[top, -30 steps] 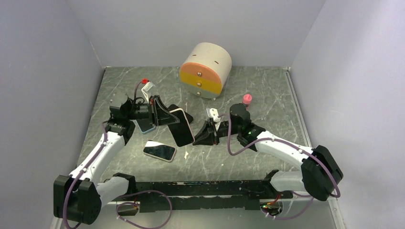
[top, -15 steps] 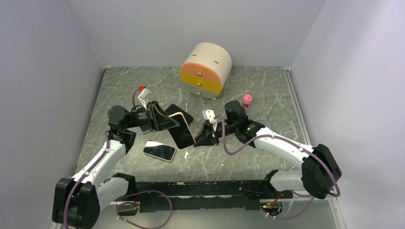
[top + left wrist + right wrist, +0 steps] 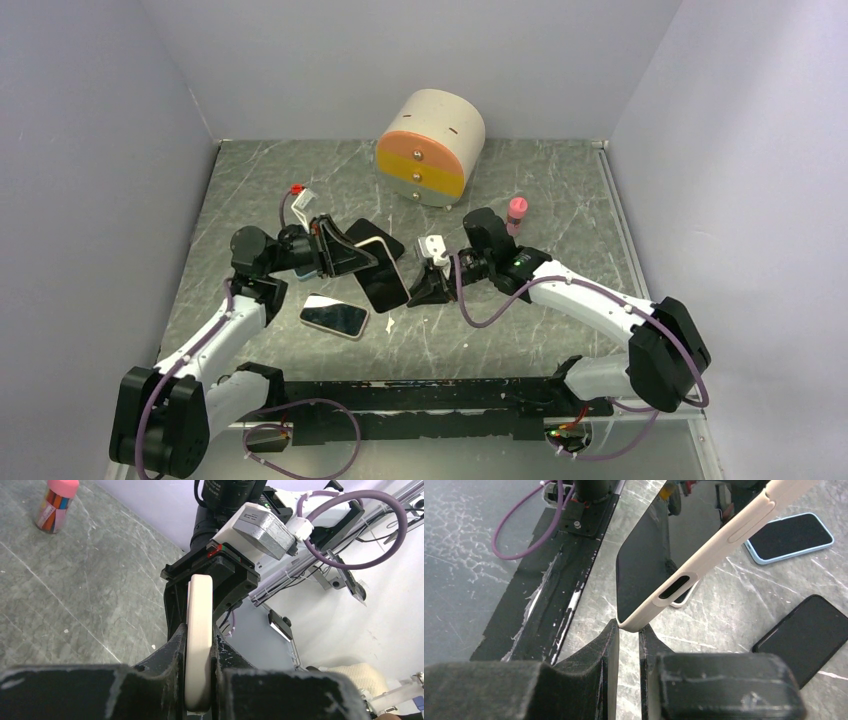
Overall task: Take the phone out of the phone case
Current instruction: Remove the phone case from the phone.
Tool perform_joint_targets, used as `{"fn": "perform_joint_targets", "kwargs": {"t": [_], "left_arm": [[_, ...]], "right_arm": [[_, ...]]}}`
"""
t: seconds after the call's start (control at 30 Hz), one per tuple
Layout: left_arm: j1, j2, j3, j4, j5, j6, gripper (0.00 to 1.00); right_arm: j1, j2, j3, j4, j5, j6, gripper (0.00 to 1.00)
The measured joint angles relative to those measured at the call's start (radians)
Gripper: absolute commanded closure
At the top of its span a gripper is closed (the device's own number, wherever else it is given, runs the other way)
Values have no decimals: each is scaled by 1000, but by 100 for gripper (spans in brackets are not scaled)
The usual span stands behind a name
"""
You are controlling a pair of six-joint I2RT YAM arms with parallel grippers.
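The phone (image 3: 382,280), black screen up, sits in a cream phone case (image 3: 724,540) and is held tilted above the table's middle. My left gripper (image 3: 366,262) is shut on the case's upper left edge; the left wrist view shows the cream case (image 3: 199,610) clamped between both fingers (image 3: 172,650). My right gripper (image 3: 411,296) meets the phone's near right corner. In the right wrist view that rounded corner sits pinched between the two fingertips of the right gripper (image 3: 629,628), with the screen (image 3: 644,570) facing left.
A second phone in a pale case (image 3: 334,316) lies flat below the held one. A black phone (image 3: 806,630) and a phone in a light-blue case (image 3: 789,537) lie beyond. A round drawer unit (image 3: 430,147) and a pink-capped bottle (image 3: 517,210) stand at the back.
My right gripper has stayed closed on the phone's corner. The left wrist has barely moved, still gripping the case. The phone has hardly moved.
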Motion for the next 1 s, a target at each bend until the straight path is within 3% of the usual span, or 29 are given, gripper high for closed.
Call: {"fn": "perform_joint_targets", "kwargs": {"t": [0.47, 0.57, 0.67, 0.73, 0.83, 1.0], "left_arm": [[-5, 35, 2, -24, -20, 8, 97], [-5, 39, 21, -69, -16, 34, 97], [-9, 29, 92, -251, -19, 126, 97], [-36, 2, 171, -463, -20, 216, 97], [-69, -51, 259, -694, -18, 353, 97], [-71, -83, 307, -883, -20, 480, 97]], "right_arm": [[6, 9, 24, -86, 58, -131, 100], [6, 14, 28, -92, 58, -128, 88], [6, 15, 27, -77, 70, -107, 73], [3, 14, 21, -9, 96, -81, 61], [0, 5, -2, 100, 104, -21, 51], [-2, -21, -41, 190, 93, 51, 46]]}}
